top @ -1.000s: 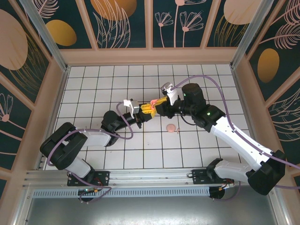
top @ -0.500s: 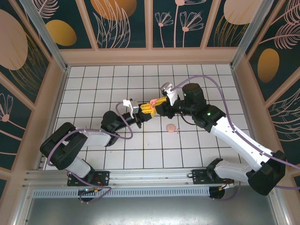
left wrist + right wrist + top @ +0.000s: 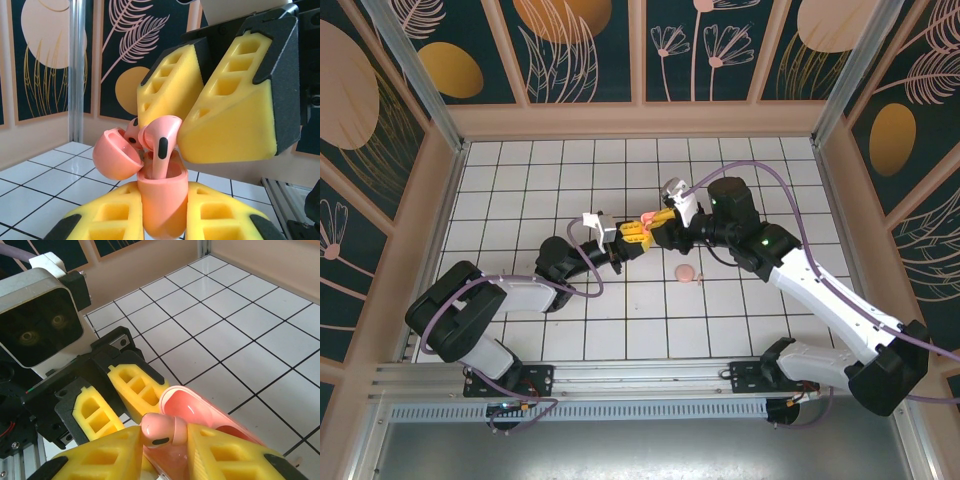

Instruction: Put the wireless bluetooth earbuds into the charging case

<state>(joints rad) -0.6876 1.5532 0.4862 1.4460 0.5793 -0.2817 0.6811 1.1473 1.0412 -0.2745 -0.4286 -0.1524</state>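
Your left fingers [image 3: 102, 220] are clamped tight on the charging case [image 3: 162, 197], its lid [image 3: 112, 157] flipped open. Your right fingers [image 3: 230, 125] are narrowed onto one earbud [image 3: 161, 136] and pinch its head. The stem dips into the case's well, held between the two arms.

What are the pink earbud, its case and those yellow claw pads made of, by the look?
The earbud: likely smooth glossy plastic; soft highlights run along it. The charging case: seemingly the same plastic, its open lid shiny. The yellow pads: matte, perhaps printed plastic or rubber; dull surface with moulded pockets.
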